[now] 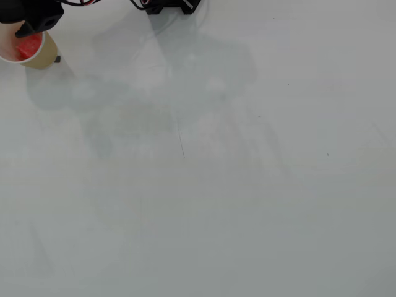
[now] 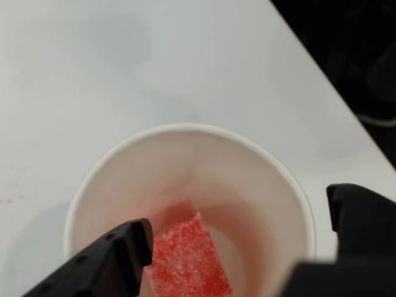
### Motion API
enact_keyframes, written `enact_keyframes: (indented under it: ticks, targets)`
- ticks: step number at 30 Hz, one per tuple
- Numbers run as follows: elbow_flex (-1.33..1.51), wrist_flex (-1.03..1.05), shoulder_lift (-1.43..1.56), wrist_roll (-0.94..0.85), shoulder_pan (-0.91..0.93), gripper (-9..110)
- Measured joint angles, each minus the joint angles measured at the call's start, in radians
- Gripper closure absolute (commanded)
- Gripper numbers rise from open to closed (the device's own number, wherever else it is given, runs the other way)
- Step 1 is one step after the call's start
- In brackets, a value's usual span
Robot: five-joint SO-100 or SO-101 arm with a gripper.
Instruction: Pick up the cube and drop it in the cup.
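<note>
Wrist view: your end effector (image 2: 238,238) hangs released over the cup (image 2: 124,161), where the cube (image 2: 189,260), seemingly light, rigid and best pinched across flat faces, lies inside.

Overhead view: fixed cam high above, looking straight down at the white table (image 1: 216,185). Wide and far, mostly bare tabletop. The cup (image 1: 38,57) sits at the top-left corner, partly cut by the frame edge; the arm base (image 1: 170,6) is clipped at the top edge.

Wrist view: cam rides on the arm, aimed steeply down into the cup (image 2: 185,161) mouth from very close. The gripper (image 2: 241,241) enters from the bottom edge, fingers out of focus. Table edge and a dark floor area (image 2: 352,49) show top-right.

Overlap: only the cup, the cube (image 2: 189,260) inside it and the table patch around it, i.e. the overhead view's top-left corner.
</note>
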Motion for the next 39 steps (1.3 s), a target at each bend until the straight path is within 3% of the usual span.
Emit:
enact_keyframes:
  ticks: [17, 27, 39]
  targets:
    - [0.057, 0.0, 0.015, 0.0, -0.097, 94]
    - [0.118, 0.0, 0.083, 0.0, -0.324, 101]
    - [0.328, -0.069, 0.198, 0.0, -0.75, 101]
